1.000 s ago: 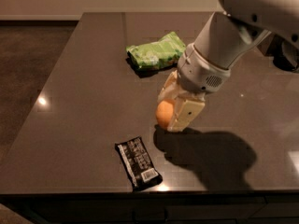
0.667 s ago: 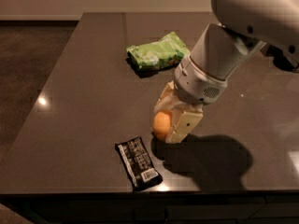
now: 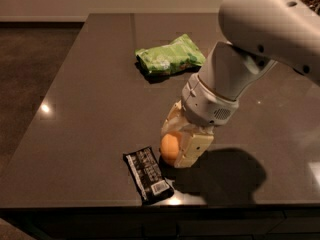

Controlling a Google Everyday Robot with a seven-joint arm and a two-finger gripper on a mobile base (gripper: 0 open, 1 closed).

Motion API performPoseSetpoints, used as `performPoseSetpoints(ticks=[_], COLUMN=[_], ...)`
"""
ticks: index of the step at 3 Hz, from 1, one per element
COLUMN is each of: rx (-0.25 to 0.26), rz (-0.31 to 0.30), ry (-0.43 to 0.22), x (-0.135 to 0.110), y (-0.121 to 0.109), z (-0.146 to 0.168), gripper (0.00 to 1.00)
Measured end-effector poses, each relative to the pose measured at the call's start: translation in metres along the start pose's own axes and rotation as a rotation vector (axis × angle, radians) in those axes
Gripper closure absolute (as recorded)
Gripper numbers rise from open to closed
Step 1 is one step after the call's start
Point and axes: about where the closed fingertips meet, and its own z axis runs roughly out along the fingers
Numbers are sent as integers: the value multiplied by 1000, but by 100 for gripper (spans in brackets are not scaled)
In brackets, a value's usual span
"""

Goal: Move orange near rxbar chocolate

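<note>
The orange (image 3: 169, 147) is a small round orange fruit between the opening cream fingers of my gripper (image 3: 181, 145). It sits low, at or just above the dark tabletop. The rxbar chocolate (image 3: 147, 174), a flat black bar with white print and a barcode patch, lies on the table just to the lower left of the orange, a short gap away, near the front edge. The white arm comes down from the upper right and hides the back of the orange.
A crinkled green snack bag (image 3: 170, 54) lies farther back on the dark table (image 3: 90, 94). The table's front edge runs just below the bar. The floor drops off to the left.
The gripper has carried the orange down and toward the front left, closer to the black bar. The bar and the green bag have not moved.
</note>
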Motion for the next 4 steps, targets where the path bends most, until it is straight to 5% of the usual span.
performPoseSetpoints(ticks=[3, 4], rx=[19, 19], rz=[39, 38], ry=[-4, -3], x=[10, 9], y=[-1, -1], z=[13, 13], gripper=[0, 0])
